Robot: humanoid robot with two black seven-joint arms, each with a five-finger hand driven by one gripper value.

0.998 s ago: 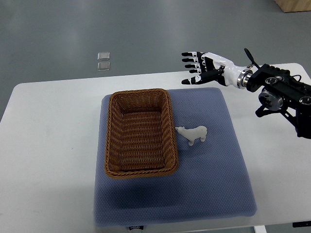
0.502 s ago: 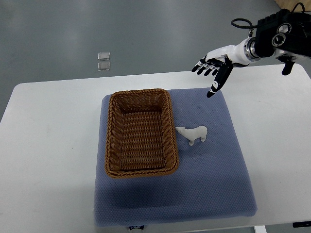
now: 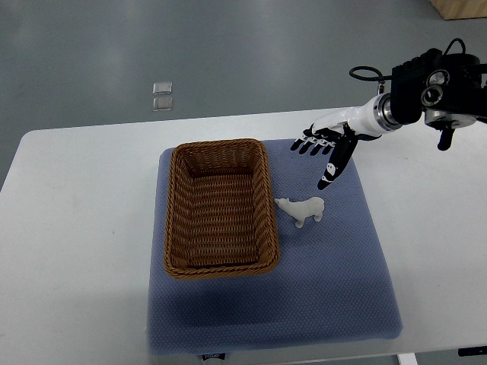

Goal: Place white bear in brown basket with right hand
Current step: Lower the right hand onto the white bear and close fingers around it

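Top view. The right hand reaches in from the right edge above the far part of the blue mat, its fingers spread and holding nothing, the thumb pointing down toward the mat. The white bear stands on the mat just right of the brown basket, near the hand but apart from it. The basket, rectangular and woven, sits on the left half of the mat with nothing inside. The mat lies on a white surface. Two small clear squares lie on the grey floor beyond.
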